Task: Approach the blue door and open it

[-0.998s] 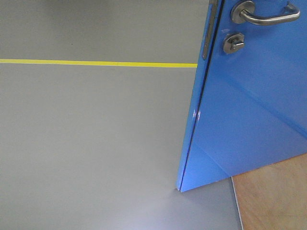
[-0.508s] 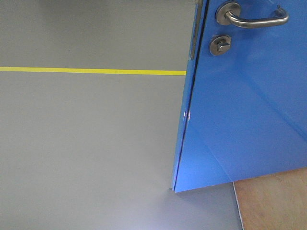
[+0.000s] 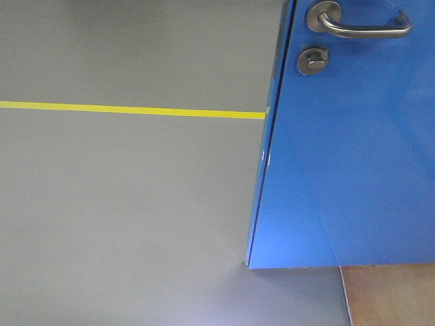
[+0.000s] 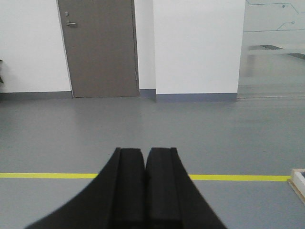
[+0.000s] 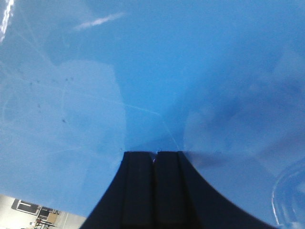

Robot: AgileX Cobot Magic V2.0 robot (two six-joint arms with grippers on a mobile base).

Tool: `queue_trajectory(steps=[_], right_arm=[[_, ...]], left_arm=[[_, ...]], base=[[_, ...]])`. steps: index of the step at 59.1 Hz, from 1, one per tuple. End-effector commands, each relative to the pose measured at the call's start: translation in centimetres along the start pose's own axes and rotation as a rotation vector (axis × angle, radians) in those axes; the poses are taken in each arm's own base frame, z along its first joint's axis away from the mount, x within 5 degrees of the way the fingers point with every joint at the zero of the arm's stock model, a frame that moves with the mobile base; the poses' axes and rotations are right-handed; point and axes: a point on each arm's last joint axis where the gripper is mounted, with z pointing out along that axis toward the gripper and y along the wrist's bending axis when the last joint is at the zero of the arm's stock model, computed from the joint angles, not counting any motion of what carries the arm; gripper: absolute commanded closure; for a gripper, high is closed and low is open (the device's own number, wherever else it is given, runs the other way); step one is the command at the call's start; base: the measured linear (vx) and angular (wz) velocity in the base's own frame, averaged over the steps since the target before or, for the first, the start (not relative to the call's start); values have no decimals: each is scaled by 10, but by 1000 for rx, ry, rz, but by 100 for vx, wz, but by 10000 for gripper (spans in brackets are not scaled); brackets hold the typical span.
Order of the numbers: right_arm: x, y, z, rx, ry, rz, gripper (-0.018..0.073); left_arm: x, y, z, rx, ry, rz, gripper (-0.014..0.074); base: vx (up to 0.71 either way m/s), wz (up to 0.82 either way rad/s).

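The glossy blue door fills the right half of the front view, with its free edge at the left. Its silver lever handle sits at the top and a round thumb-turn lock just below it. In the right wrist view the same blue door fills the frame, and my right gripper is shut with its tips against or very close to the panel. My left gripper is shut on nothing and points over the open grey floor, away from the door.
A yellow floor line runs across the grey floor left of the door. Wood-coloured flooring shows under the door's bottom edge. Far off stand a brown closed door, white walls, and a pale boxy object at the right edge.
The door's free edge shifted left then held, its bottom edge now looks level, and the yellow line moved lower in view. The door face has swung more square to the camera.
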Motion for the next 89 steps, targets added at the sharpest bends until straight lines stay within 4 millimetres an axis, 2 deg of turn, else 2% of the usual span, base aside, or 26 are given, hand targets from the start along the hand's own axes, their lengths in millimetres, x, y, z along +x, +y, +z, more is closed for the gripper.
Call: queue_trajectory(steps=[1,82,89], right_arm=[[-14,23,-17,-73,-103,-12,561],[-14,23,-17,-73,-104,-12,561],[-16,23,-20,-45,-122,-104,561]], left_arm=[[-18,0,-3,8,-125,-9,524],[-18,0,-3,8,-125,-9,524],[-18,0,-3,8,-125,-9,524]], base=[[19,4],[11,-1],[0,0]])
